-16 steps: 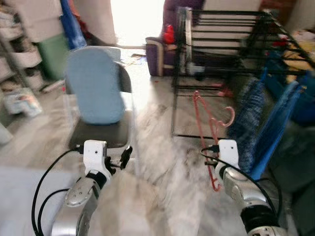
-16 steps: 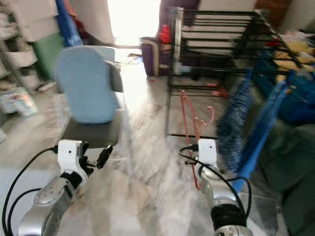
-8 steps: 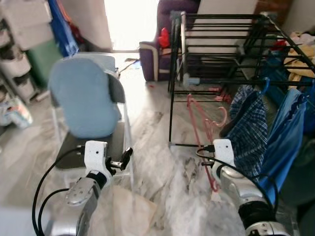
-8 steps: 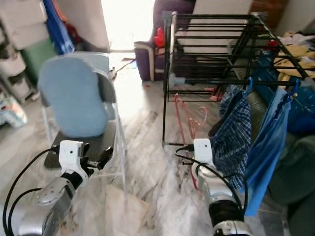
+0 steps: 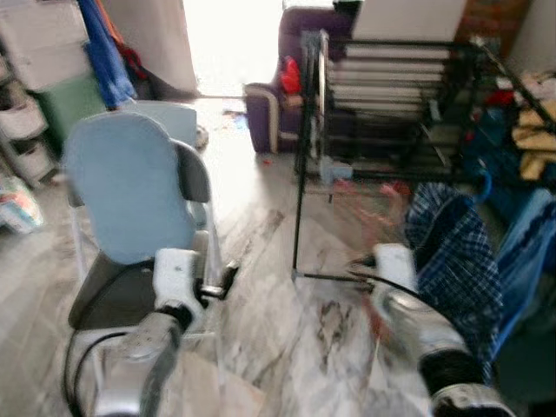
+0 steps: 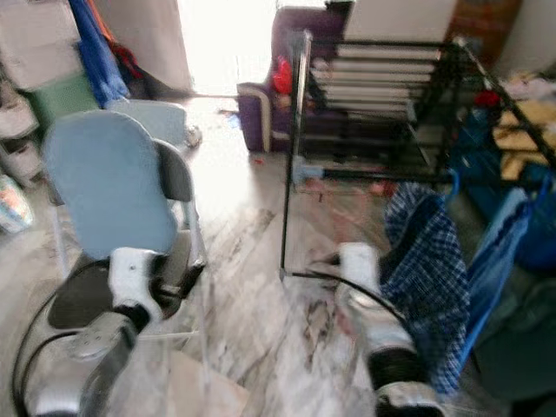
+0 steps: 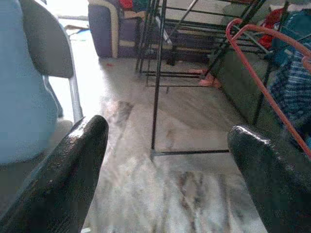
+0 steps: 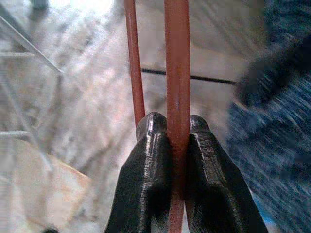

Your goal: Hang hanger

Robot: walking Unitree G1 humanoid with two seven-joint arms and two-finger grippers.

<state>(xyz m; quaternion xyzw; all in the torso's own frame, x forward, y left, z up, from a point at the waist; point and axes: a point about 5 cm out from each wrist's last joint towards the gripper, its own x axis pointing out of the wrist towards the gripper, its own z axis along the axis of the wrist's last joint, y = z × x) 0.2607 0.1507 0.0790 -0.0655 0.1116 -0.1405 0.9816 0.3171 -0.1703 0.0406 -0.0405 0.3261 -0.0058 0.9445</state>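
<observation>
- The right gripper (image 8: 178, 145) is reaching forward, its fingers pinching tight on the red hanger (image 8: 178, 73)
- The left gripper (image 7: 165, 160) is extending forward, fingers spread wide

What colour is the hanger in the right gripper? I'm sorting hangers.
Red hanger, clearest in the right wrist view, in the right gripper.

Red plastic hanger (image 8: 177, 73), thin-barred, pinched between my right gripper's (image 8: 178, 127) closed fingers, held upright near the black drying rack (image 5: 391, 95) on my right.

Bare floor (image 5: 261, 261) lies open between the chair (image 5: 130, 191) and the rack (image 5: 391, 95), where clothes (image 5: 456, 252) hang.
</observation>
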